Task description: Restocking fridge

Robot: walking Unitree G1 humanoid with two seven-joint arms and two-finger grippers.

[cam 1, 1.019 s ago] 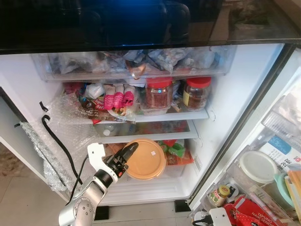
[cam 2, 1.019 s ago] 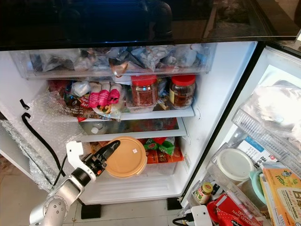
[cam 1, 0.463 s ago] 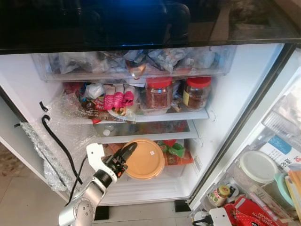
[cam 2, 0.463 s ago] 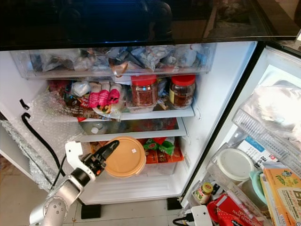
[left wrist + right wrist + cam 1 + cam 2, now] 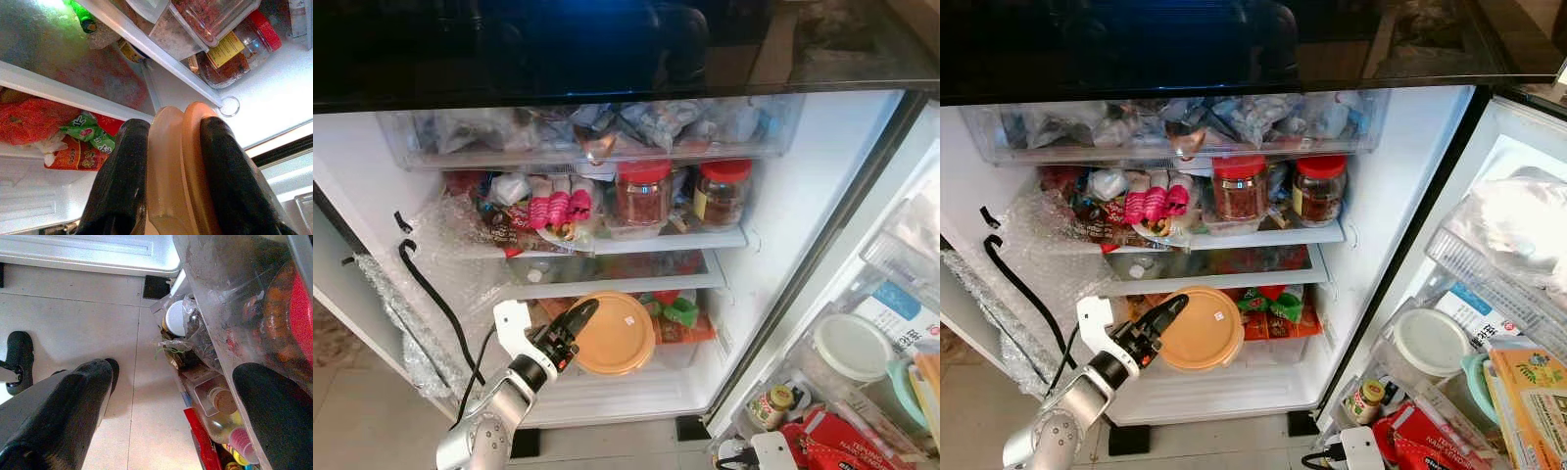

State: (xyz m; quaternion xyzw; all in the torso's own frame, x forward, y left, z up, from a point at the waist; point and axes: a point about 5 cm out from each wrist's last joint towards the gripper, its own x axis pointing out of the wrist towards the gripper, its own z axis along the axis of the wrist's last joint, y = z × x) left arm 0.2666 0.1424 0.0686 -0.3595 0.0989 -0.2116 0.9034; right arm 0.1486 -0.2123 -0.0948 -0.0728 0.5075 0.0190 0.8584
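**Lidded tub on its way into the fridge's low compartment**

My left gripper (image 5: 168, 196) is clamped on the rim of the round orange container (image 5: 617, 333), one finger on each face, so the tub stands on edge with its lid facing me. I hold it that way, I judge, to slip it in front of the red and green packets (image 5: 677, 315). My right gripper (image 5: 166, 416) hangs spread wide over the floor by the door shelf.

Fridge (image 5: 783, 255) open. Top: drawer (image 5: 587, 132) of bags. Shelf below: 2 jars (image 5: 643, 194) right, packets (image 5: 524, 211) left. Lowest compartment: round container (image 5: 612, 333) held on edge in left gripper (image 5: 576, 323); packets (image 5: 680, 315) behind. Door bin (image 5: 847, 377) at right.
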